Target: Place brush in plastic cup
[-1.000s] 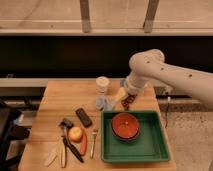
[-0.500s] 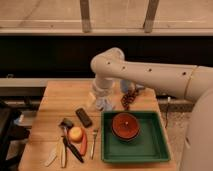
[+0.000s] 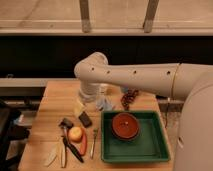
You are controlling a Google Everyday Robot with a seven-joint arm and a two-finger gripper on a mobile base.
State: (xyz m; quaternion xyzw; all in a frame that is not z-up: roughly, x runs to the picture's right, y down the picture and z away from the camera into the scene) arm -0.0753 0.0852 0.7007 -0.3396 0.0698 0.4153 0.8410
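The hand (image 3: 81, 106) hangs over the back-left part of the worktop (image 3: 54, 102); whether it is open or closed cannot be told. The brush (image 3: 75, 151) lies near the front-left corner, crowded by a round fruit (image 3: 75, 133) and a fork (image 3: 94, 143). Risks: a descent there may catch these neighbours instead, and the arm may topple the plastic cup (image 3: 104, 89) half-hidden behind it.

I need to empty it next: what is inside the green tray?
Inside the green tray sits one reddish-brown bowl; whatever lies beneath the bowl is covered. The claw is outside the tray, to its left, well above the table.
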